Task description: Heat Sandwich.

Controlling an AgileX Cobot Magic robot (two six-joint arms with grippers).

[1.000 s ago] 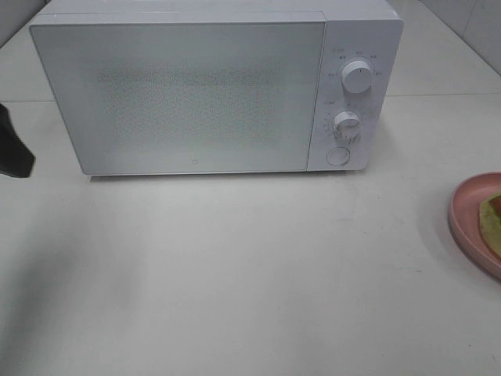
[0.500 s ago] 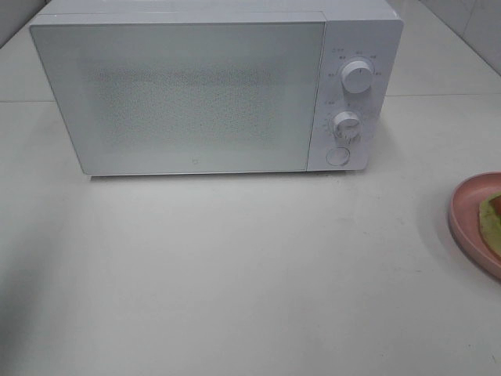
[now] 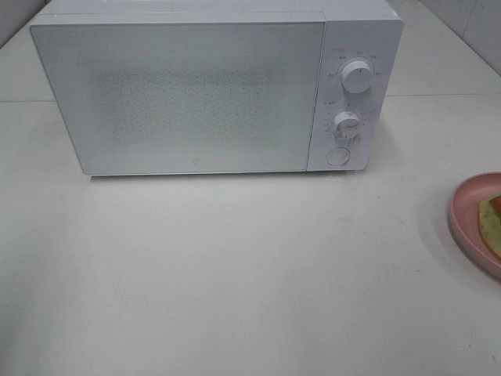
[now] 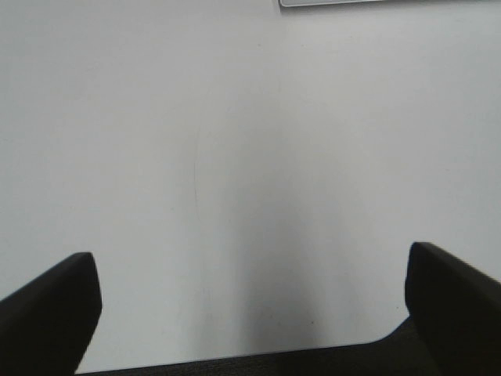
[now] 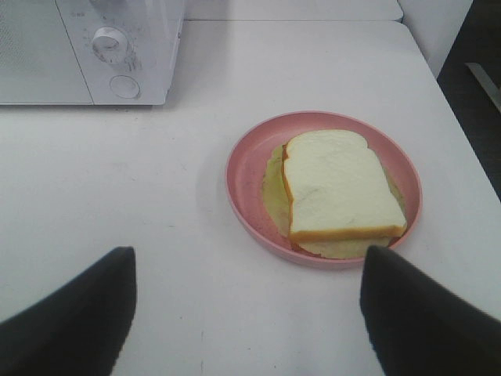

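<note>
- Our microwave (image 3: pixel 211 86) has its door closed, so the sandwich (image 5: pixel 337 188) waits on the pink plate (image 5: pixel 243 168).
- Our left gripper (image 4: pixel 250 301) and right gripper (image 5: pixel 246 301) are both released, holding nothing.

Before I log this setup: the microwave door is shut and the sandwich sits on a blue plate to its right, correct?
One detail is off: the plate is pink, not blue, as the right wrist view shows. The rest holds: the microwave door is shut, and the sandwich sits on that plate to its right.
</note>
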